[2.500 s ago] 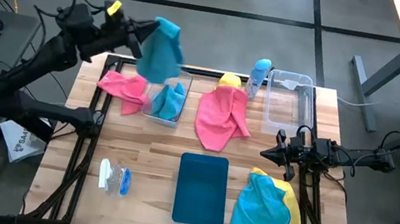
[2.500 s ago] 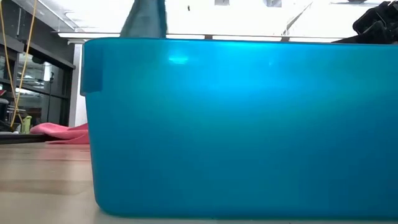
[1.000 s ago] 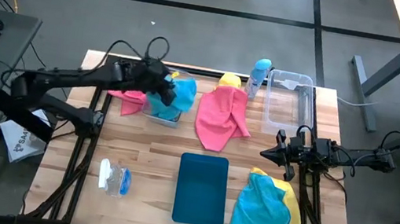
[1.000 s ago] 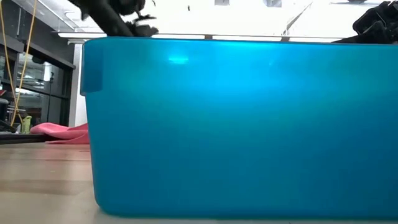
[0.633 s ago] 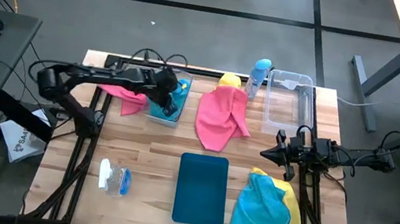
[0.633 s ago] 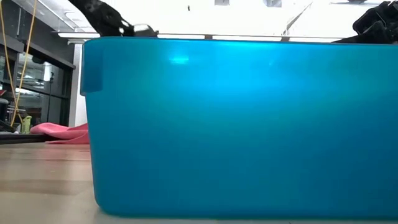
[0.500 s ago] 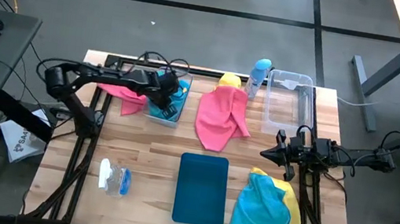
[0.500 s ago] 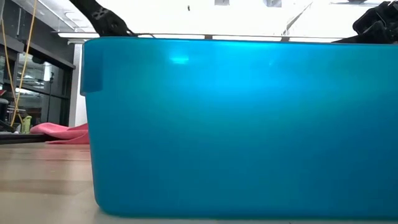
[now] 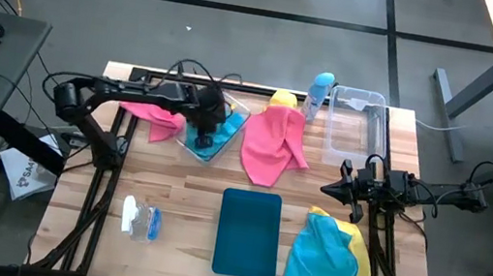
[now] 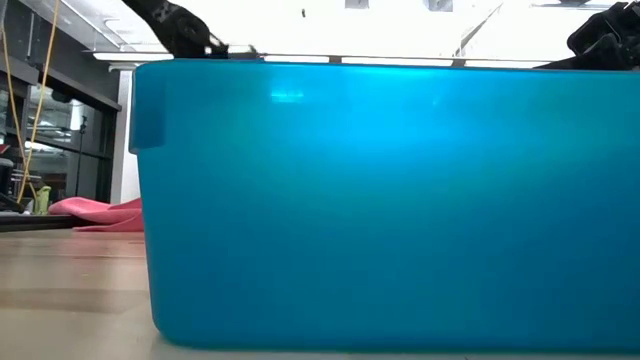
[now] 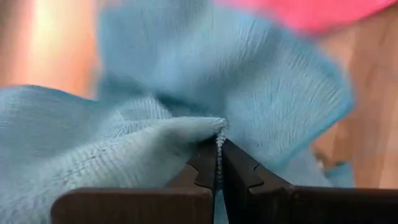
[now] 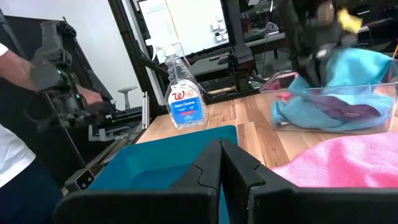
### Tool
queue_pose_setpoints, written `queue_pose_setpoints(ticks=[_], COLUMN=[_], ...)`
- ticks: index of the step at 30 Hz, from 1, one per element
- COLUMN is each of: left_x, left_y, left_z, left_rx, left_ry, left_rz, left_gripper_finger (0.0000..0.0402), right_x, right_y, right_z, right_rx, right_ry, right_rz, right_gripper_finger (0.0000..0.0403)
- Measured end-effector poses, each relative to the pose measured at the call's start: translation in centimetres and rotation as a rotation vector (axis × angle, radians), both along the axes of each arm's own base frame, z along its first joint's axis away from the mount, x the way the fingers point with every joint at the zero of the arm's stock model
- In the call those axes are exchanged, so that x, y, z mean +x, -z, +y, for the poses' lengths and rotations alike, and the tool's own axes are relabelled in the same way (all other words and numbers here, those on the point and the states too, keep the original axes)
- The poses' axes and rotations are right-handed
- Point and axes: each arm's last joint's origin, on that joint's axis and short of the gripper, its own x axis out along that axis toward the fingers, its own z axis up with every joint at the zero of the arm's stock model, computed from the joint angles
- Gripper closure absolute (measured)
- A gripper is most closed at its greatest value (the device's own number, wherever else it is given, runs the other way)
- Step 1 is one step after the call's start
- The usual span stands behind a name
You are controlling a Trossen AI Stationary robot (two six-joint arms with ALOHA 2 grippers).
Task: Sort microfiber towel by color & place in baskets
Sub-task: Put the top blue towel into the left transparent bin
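Our left gripper (image 9: 209,116) is down in the clear bin (image 9: 223,144) at the tabletop's (image 9: 177,206) back, fingers clamped on a blue towel (image 11: 124,143), while our right gripper (image 9: 344,190) waits by the teal tray (image 9: 248,233), fingers together and empty.

A clear bin (image 9: 211,133) holding a towel (image 9: 207,138) sits at the table's back left, another clear bin (image 9: 358,125) at back right. Between them lies a loose towel (image 9: 273,142). A flat tray (image 9: 249,233) lies at front centre, a towel pile (image 9: 326,260) to its right.
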Motion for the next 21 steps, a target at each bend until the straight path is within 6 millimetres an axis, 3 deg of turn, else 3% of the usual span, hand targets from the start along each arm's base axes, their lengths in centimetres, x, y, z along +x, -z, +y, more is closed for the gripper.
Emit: queue_pose_setpoints(ticks=[7,15,21], left_x=[0.5,1.3,1.7], left_y=[-1.5,0.3,3.2], left_z=[-0.5,-1.5,-0.6], left_rx=[0.147,0.135,0.044], left_ry=[0.235,0.620,0.621], left_rz=[-0.012,0.026,0.102], left_gripper_finger=[0.0401,0.0401,0.0401], right_x=[0.0,0.0,0.0], right_y=[0.0,0.0,0.0], right_z=[0.0,0.0,0.0], right_rx=[0.000,0.000,0.000], right_ry=[0.000,0.000,0.000], right_rz=[0.000,0.000,0.000], right_gripper_finger=[0.0402,0.0402,0.0402])
